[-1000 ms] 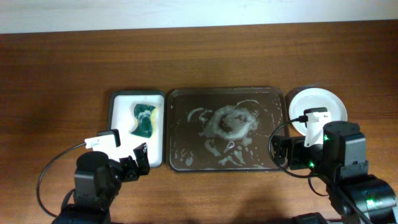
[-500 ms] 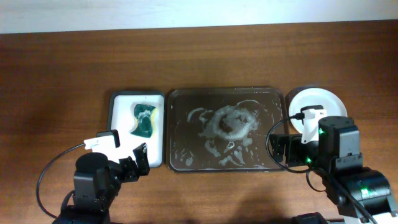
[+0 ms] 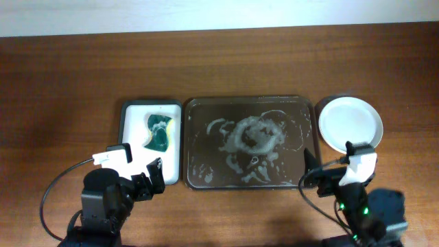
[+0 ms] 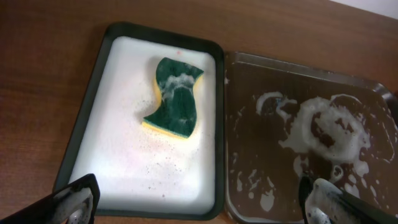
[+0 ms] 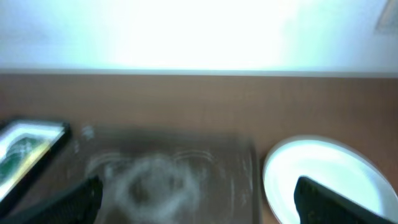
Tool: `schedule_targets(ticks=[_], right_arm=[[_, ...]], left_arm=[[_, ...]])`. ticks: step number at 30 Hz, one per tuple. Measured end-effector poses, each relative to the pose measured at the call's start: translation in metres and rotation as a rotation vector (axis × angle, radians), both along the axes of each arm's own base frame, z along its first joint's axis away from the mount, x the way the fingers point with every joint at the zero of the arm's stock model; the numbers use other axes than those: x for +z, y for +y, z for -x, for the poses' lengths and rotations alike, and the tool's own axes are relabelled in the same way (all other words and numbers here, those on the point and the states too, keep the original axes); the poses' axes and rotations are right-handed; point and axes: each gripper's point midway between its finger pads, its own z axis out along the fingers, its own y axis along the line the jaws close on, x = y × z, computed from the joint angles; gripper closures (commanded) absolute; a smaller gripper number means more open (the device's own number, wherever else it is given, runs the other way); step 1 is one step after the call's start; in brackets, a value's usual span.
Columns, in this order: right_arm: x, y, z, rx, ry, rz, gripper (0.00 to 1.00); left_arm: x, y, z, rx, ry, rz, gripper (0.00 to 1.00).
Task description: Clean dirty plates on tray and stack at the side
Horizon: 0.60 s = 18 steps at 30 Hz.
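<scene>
a: our left claw first. its jaws stand wide apart at the bottom corners of the left wrist view, with nothing between them. it hangs by the near edge of the small white rectangular tray with the dark rim.

b: our right claw is spread just as wide and is empty too, though that view is blurred. since half a second ago we've turned the right wrist, with the claw staying about where it was. it covered part of the stack of round white plates then, and now the top plate shows whole.

a: our left arm hasn't moved, nor has the green-and-yellow sponge on the white tray.

b: the plates rest on the table just beside the right end of the large dark brown rectangular tray, off it. we can't tell how many are stacked.

a: the brown tray carries swirls of whitish foam, thickest at its centre.

b: under everything is the brown wooden table, its grain running sideways, with a pale strip of wall beyond the far edge.

a: the sponge is wavy-sided, with its dark green scouring face up and flecked with foam, and yellow beneath. both trays have rounded corners and raised rims. the top plate is smooth and shallow.
</scene>
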Motion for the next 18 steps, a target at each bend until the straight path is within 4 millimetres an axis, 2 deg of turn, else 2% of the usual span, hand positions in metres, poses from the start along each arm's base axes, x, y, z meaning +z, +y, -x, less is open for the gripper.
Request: schedule_targets(ticks=[6, 10, 18], right_arm=[[-0.01, 0.001, -0.005, 0.0, -0.258, -0.038, 0.01], [-0.012, 0.002, -0.013, -0.001, -0.363, -0.054, 0.01], [-0.063, -0.002, -0.02, -0.023, -0.23, -0.02, 0.01]], left_arm=[[0.0, 0.0, 0.0, 0.0, 0.001, 0.0, 0.0], [-0.001, 0.0, 0.0, 0.0, 0.001, 0.0, 0.01], [-0.001, 0.0, 0.0, 0.0, 0.002, 0.0, 0.01]])
